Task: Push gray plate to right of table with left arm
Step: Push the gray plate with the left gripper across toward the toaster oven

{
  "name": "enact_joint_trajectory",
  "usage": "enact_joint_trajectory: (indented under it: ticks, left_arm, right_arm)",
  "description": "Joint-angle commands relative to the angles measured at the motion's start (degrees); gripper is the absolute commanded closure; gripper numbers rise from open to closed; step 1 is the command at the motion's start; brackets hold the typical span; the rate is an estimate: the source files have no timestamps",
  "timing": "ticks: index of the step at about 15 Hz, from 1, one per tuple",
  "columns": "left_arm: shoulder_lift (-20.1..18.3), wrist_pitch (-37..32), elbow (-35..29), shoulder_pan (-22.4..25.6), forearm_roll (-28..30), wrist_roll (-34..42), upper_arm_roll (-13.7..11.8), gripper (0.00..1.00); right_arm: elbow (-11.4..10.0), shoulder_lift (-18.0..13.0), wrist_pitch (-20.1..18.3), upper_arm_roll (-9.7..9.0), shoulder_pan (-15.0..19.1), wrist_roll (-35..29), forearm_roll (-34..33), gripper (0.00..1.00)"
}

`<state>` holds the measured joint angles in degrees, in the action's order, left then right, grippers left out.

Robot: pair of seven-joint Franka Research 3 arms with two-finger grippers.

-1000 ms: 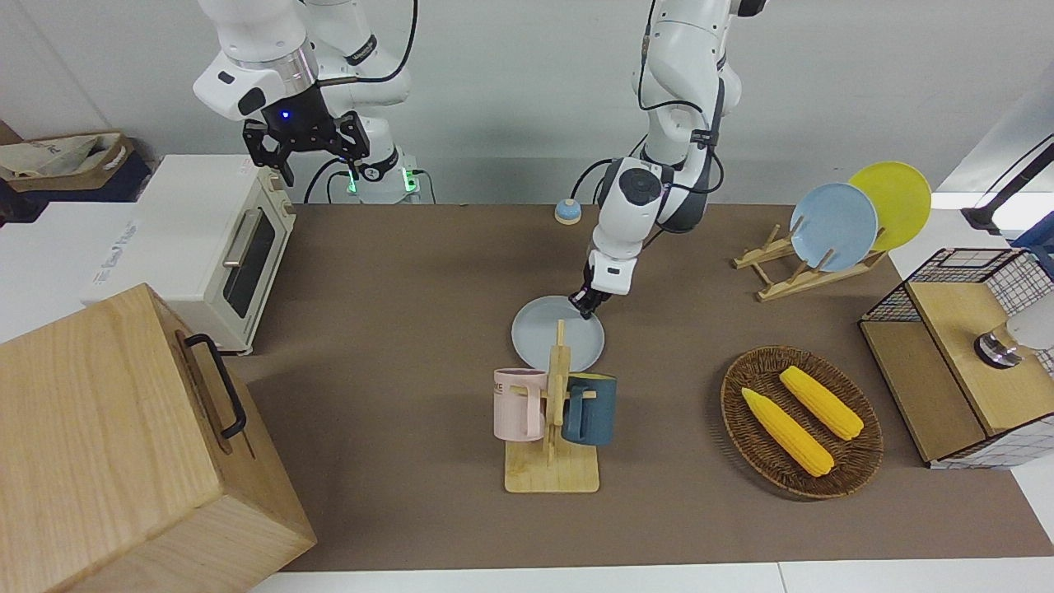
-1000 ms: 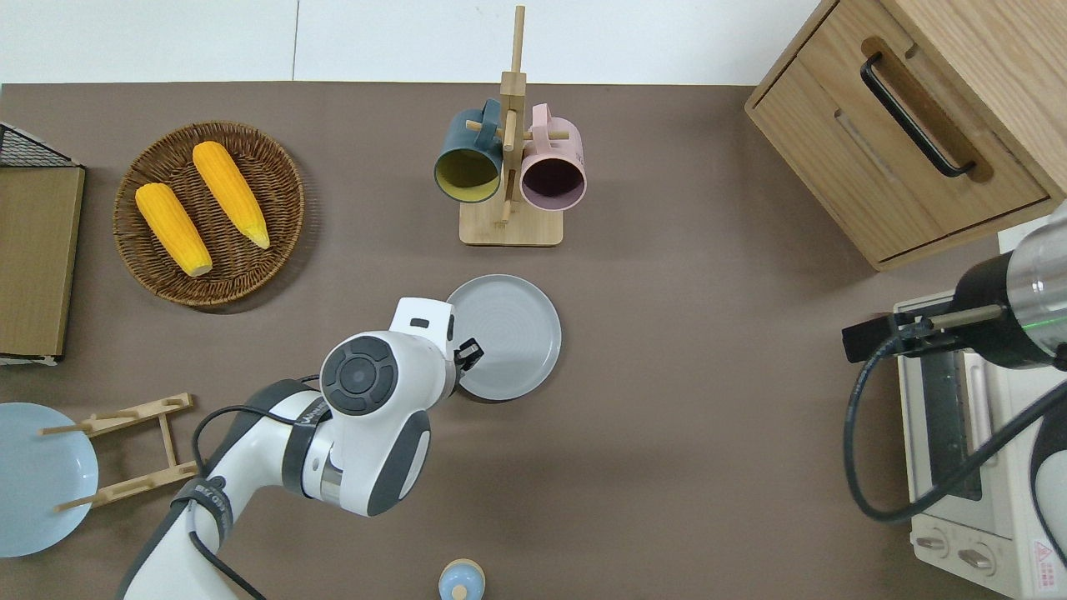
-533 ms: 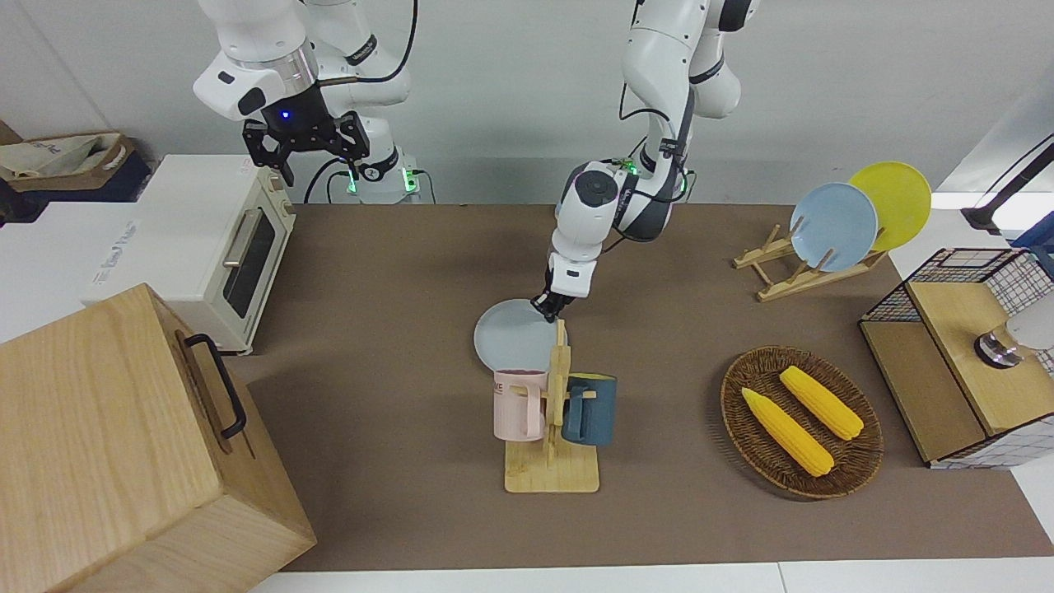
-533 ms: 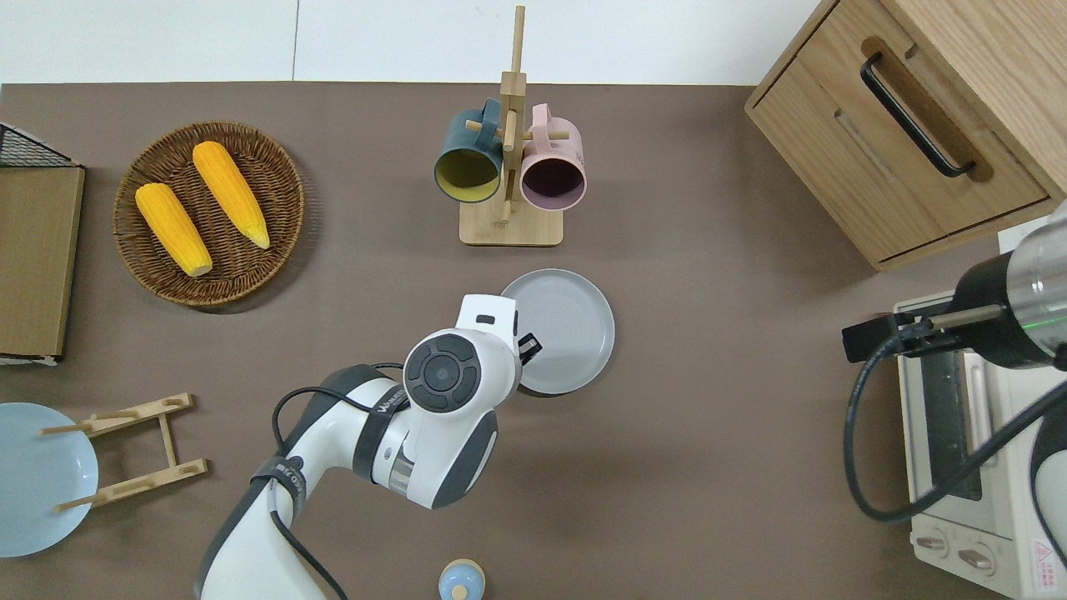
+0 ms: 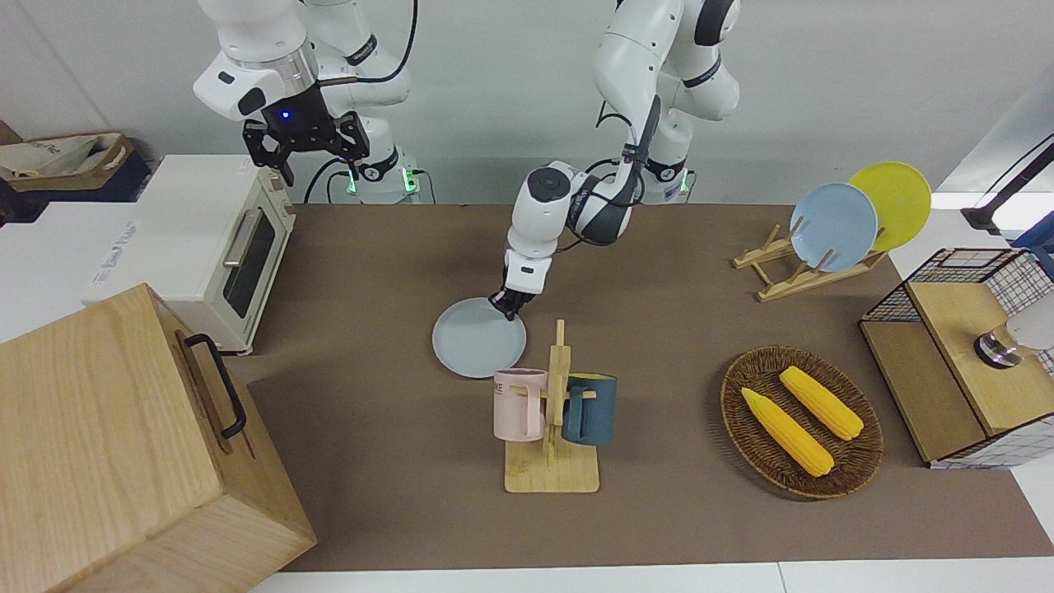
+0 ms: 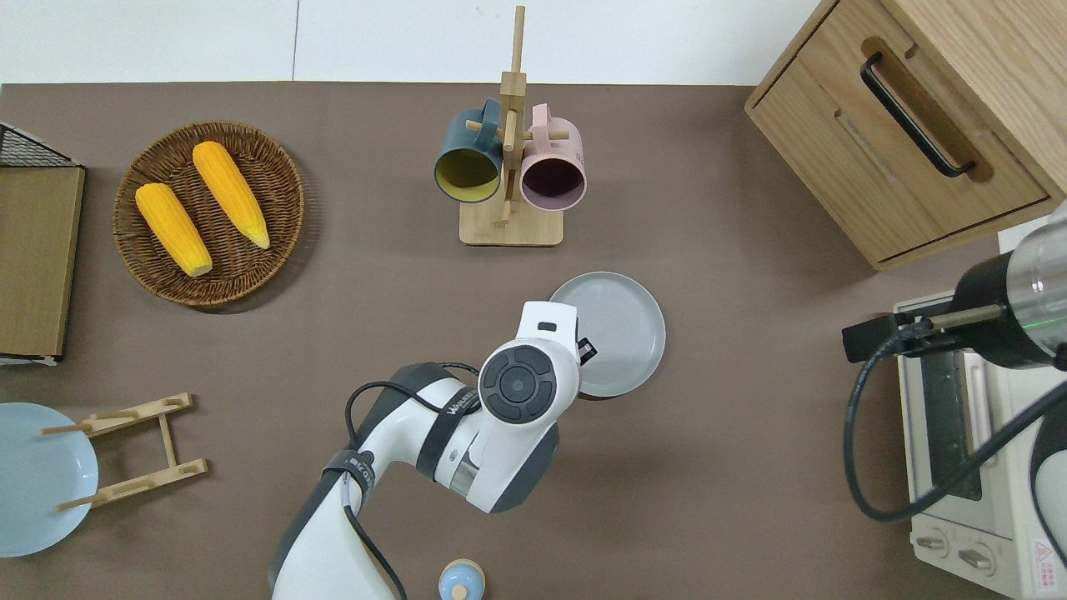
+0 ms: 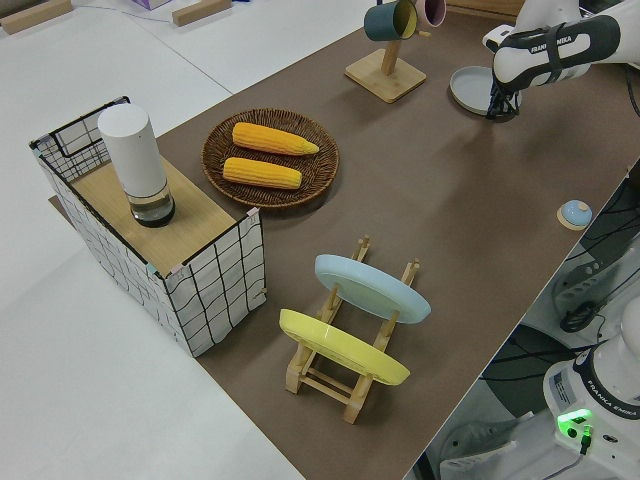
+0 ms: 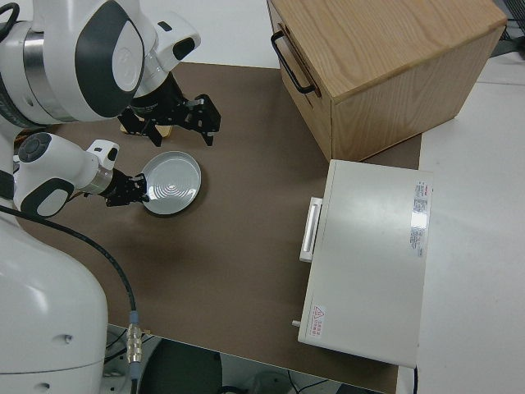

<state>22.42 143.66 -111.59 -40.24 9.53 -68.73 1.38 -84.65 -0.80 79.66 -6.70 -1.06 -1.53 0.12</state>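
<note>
The gray plate [image 5: 479,339] [image 6: 615,332] lies flat on the brown table [image 5: 370,478], nearer to the robots than the mug stand. My left gripper [image 5: 506,304] [image 6: 586,351] is low at the table and closed on the plate's rim on the side toward the left arm's end. The same contact shows in the right side view, gripper [image 8: 135,192] on plate [image 8: 171,182], and in the left side view, gripper [image 7: 497,108] beside plate [image 7: 470,86]. My right gripper [image 5: 306,158] is parked and open.
A wooden mug stand [image 5: 552,416] [image 6: 508,167] with a pink and a blue mug stands just farther from the robots than the plate. A wooden cabinet [image 5: 123,445] and a toaster oven [image 5: 214,239] fill the right arm's end. A corn basket [image 5: 800,420] and a plate rack [image 5: 811,263] sit toward the left arm's end.
The left gripper has swept toward the right arm's end of the table, sliding the gray plate along with it past the mug stand. The right arm has not moved.
</note>
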Motion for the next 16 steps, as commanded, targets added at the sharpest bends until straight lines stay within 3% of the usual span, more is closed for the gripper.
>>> enact_joint_trajectory:
  ticks: [1,4,10,16]
  left_arm:
    - [5.79,0.3,2.87,-4.13,-0.03,-2.19,-0.33,1.0]
    - [6.93,0.39,3.48,-6.59,-0.21,-4.04,-0.59,1.0]
    - [12.46,0.3,10.07,-8.62,-9.52,-13.96,-0.15,1.0]
    - [14.58,-0.31,13.77,-10.47,-9.79,-14.32,-0.15,1.0]
  right_arm:
    - [0.45,-0.17,-0.82,-0.77,1.15,-0.14,0.59,0.017]
    - [0.45,-0.17,-0.82,-0.86,1.15,-0.05,0.59,0.017]
    - [0.45,-0.17,-0.82,-0.77,1.15,-0.14,0.59,0.017]
    - [0.45,-0.17,-0.82,-0.77,1.15,-0.14,0.59,0.017]
